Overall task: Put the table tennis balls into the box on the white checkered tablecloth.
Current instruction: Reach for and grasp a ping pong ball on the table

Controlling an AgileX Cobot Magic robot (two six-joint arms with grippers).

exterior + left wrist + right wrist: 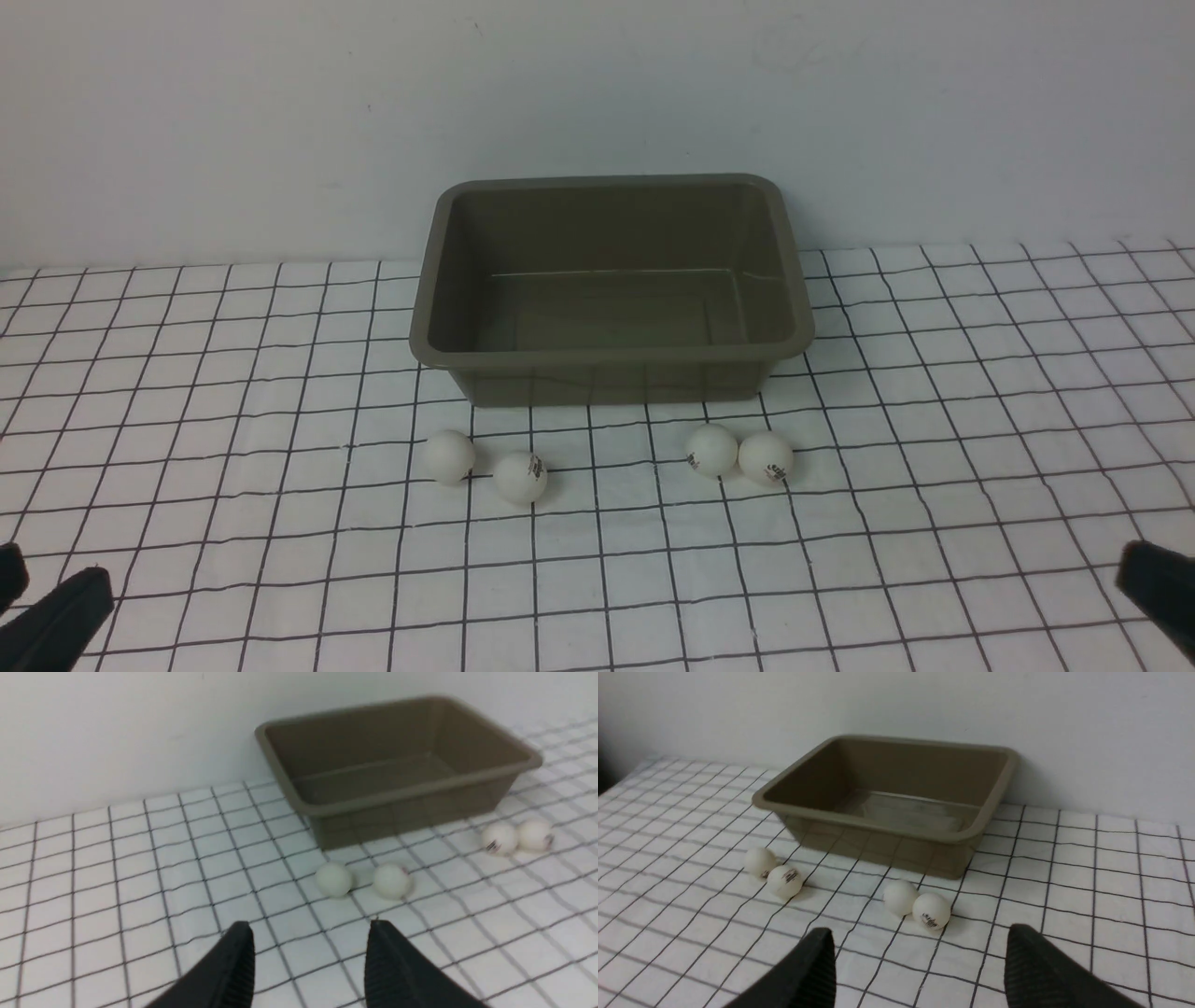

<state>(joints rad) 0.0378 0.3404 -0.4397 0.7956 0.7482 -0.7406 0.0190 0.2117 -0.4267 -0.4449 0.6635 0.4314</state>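
Four table tennis balls lie on the white checkered tablecloth [280, 373], all outside the box [611, 355] and in a loose row just in front of its near wall. None is in yet.
- Toward my left arm: the outer left ball [449, 456] and the inner left ball [520, 477], close together with a slight gap.
- Toward my right arm: the inner right ball [711, 450] and the outer right ball [766, 457], touching.

My left gripper [308, 933] has its fingers apart with only cloth between them. My right gripper [920, 938] is spread wider and is also empty. Both hang well short of the balls.

Risks, as I judge them:
- The balls are light and round, so one finger landing first would probably send a ball rolling.
- Closing on either ball of the touching right pair would likely knock its mate away.
- The cloth is wrinkled, and a low finger could snag it.
- The box rim flares, so a low carry may clip it.
- A high drop may bounce a ball out.

Views:
- The front view shows only dark slivers of my grippers at its bottom corners, so finger spacing is unreadable there. Each wrist view shows it plainly.
- The right wrist view shows a print low on the outer left ball, which looks plain from the front.
- The left wrist view is blurred.
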